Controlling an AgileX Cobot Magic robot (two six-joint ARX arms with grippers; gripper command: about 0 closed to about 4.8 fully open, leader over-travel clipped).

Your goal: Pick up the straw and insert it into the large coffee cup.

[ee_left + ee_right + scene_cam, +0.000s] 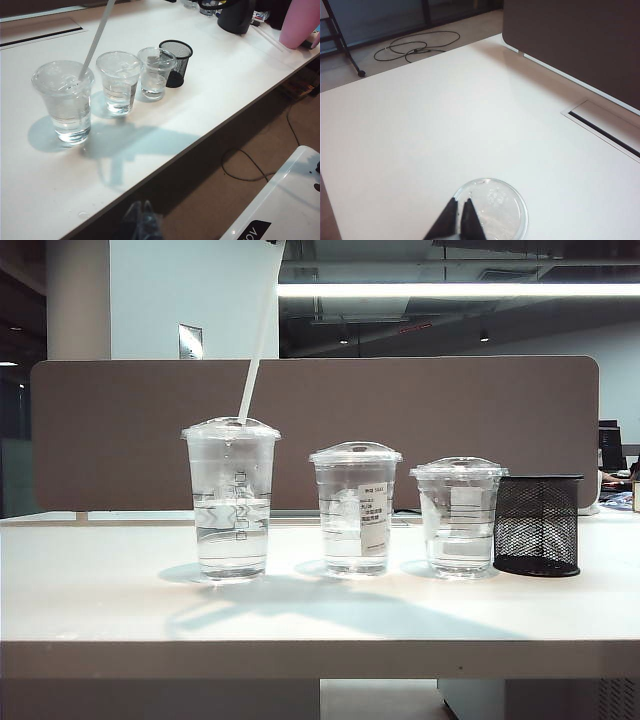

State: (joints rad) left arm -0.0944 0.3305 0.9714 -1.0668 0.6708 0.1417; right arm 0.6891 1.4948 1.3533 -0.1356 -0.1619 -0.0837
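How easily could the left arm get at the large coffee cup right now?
Probably yes. The left gripper hangs off the table edge, with only bare surface between it and the large coffee cup, the nearest cup. The shut right gripper hovers above its lid, though.

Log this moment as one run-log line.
straw: tip in large coffee cup lid | right gripper: shut above cup lid, holding straw | left gripper: off table edge, state unclear

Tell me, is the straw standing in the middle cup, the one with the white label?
No. The straw pokes through the lid of the large coffee cup, left of the labeled cup in the exterior view.
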